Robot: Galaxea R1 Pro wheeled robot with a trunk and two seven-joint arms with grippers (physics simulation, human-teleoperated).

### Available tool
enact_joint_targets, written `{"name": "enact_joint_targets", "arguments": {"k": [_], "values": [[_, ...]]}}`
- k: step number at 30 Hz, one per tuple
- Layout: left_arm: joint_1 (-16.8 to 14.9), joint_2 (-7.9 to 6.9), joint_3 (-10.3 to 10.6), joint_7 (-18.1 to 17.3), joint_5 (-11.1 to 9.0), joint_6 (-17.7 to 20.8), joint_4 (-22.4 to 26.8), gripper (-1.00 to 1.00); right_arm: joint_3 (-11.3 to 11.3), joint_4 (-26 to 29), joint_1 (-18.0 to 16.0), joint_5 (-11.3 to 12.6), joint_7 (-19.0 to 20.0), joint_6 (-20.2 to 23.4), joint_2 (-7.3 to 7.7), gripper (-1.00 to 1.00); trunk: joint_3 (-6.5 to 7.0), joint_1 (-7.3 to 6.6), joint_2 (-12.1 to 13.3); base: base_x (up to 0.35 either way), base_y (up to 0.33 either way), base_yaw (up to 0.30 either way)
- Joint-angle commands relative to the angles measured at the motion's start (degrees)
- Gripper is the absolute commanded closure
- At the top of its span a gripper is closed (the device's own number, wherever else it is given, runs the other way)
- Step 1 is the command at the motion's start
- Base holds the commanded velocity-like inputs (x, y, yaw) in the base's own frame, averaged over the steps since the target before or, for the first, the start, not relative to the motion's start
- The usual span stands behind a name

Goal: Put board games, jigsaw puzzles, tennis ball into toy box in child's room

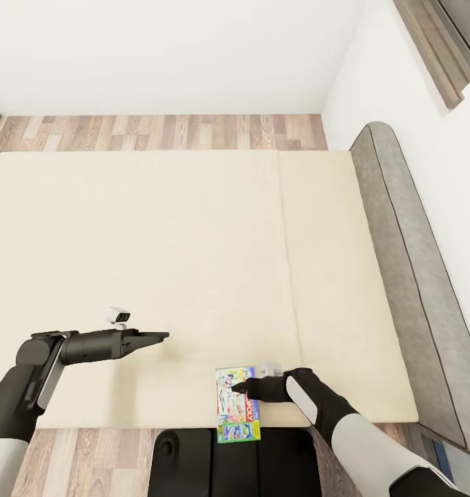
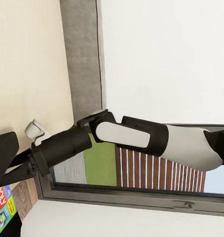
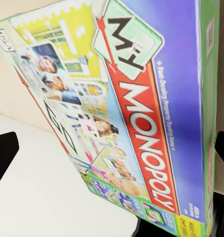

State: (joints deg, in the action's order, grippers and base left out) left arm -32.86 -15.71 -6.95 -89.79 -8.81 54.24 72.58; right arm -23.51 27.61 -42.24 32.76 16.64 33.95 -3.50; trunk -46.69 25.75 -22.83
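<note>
One board game, the green-white Monopoly box (image 1: 239, 418), lies flat at the near edge of the beige bed (image 1: 193, 241), its near end hanging over the edge. My right gripper (image 1: 236, 388) hovers over the box's far half. In the right wrist view its dark fingertips (image 3: 3, 155) stand wide apart on either side of the box (image 3: 141, 113), so it is open. My left gripper (image 1: 164, 336) hangs above bare mattress to the left of the box, fingers wide apart. The box's corner (image 2: 0, 210) shows in the left wrist view.
The grey headboard (image 1: 407, 262) runs along the bed's right side against a white wall. Wood-plank floor (image 1: 165, 131) lies beyond the bed. My dark base (image 1: 214, 462) presses up to the bed's near edge. A dark-framed window (image 2: 141, 197) shows behind my right arm (image 2: 136, 138).
</note>
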Motion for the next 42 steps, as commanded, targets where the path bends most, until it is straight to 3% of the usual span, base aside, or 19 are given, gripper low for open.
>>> {"name": "enact_joint_targets", "arguments": {"k": [1, 12, 42], "values": [[0.0, -0.02, 0.0, -0.2, 0.0, 0.6, 0.0, -1.00, -0.1, 0.0, 0.0, 0.0, 0.0, 0.3, 0.03, -1.00, -0.06, 0.03, -0.1, 0.000, 0.000, 0.000], [0.0, -0.02, 0.0, -0.2, 0.0, 0.6, 0.0, -1.00, -0.1, -0.1, -0.9, 0.2, -0.3, 4.9, 0.02, -1.00, -0.06, 0.03, -0.1, 0.000, 0.000, 0.000], [0.0, -0.02, 0.0, -0.2, 0.1, 0.6, 0.0, -1.00, -0.1, -0.1, -1.4, -0.1, -0.3, 4.6, -0.19, -1.00, -0.06, 0.03, -0.1, 0.000, 0.000, 0.000]]}}
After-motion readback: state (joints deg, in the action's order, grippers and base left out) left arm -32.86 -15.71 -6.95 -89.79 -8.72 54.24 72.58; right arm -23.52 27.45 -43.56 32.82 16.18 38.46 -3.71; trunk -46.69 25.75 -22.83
